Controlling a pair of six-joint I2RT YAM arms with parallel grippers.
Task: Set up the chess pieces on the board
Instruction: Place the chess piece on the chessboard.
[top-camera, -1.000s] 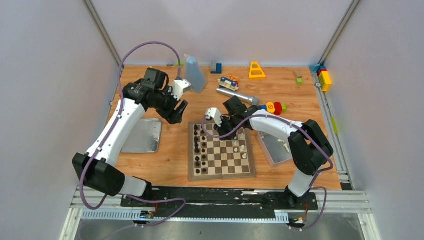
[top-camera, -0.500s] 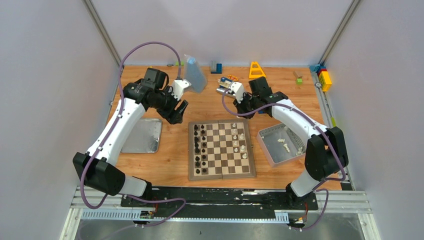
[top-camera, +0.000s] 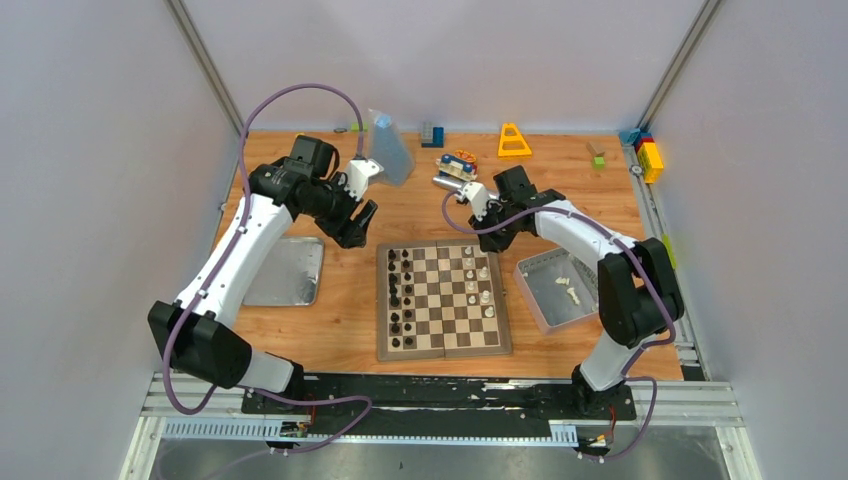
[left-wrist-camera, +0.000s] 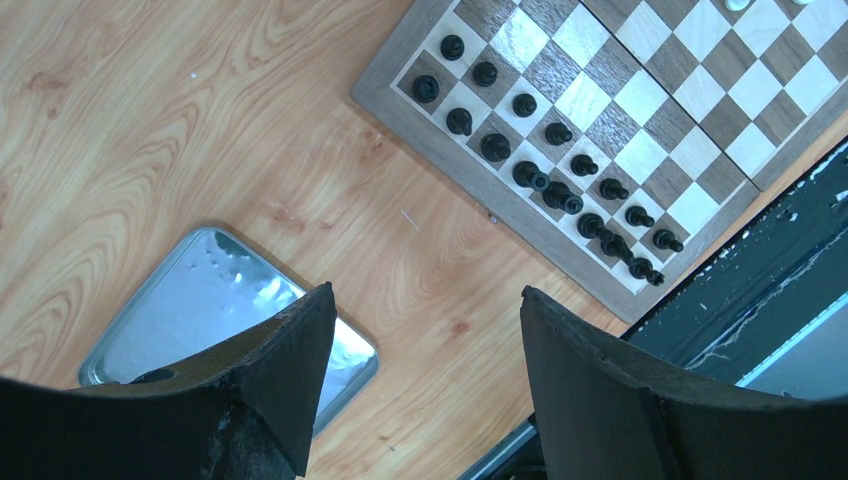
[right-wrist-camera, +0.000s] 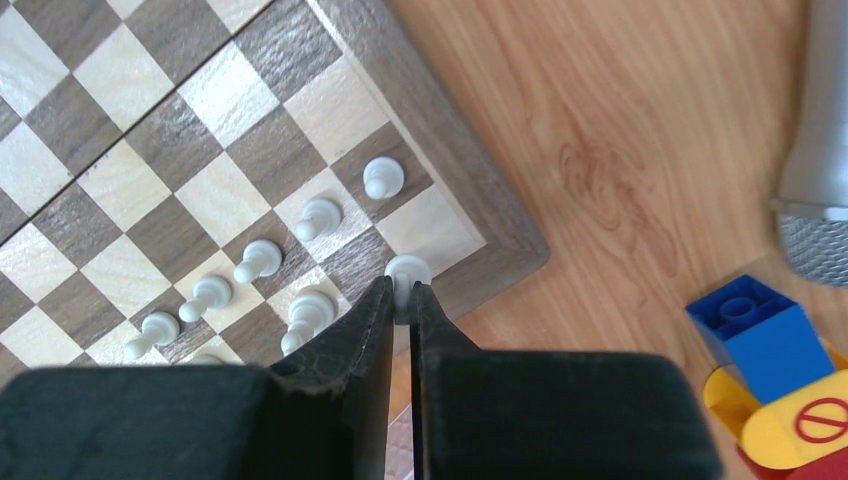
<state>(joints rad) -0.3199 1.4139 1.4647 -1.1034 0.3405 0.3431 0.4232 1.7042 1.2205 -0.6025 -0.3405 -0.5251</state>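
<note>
Right hand (right-wrist-camera: 402, 292): almost shut. Its two black fingers pinch a small white piece (right-wrist-camera: 408, 268) at their tips.
White piece: its round base peeks out past the fingertips, over the far right corner of the board (right-wrist-camera: 440, 140). I cannot tell if it touches the square.
Next to the right hand: white chess pieces (right-wrist-camera: 320, 215) stand in a slanted row on the squares just beside the fingers. A bigger one stands closer to the hand.
Past the corner: bare desk (right-wrist-camera: 620, 120), then a silver stick (right-wrist-camera: 815, 130) and a blue block (right-wrist-camera: 750, 335) that touches a yellow and red toy (right-wrist-camera: 770, 420).
Tin (top-camera: 535, 305): it sits on the desk just to the right of the board. A few white pieces lie inside it.
Left hand (left-wrist-camera: 428, 300): open wide, with nothing between its fingers. It hangs up over the desk, near the far left corner of the board.
Under the left hand: a flat shiny lid (left-wrist-camera: 200, 300) lies on the desk, to the left of the board and apart from it.
Black pieces (left-wrist-camera: 560, 195): they stand in two rows along the left side of the board.
Board: it lies flat on the desk, between the two arms.
Far side of the desk: a yellow triangle (top-camera: 514, 141) and some small bright blocks lie well apart from the board.
</note>
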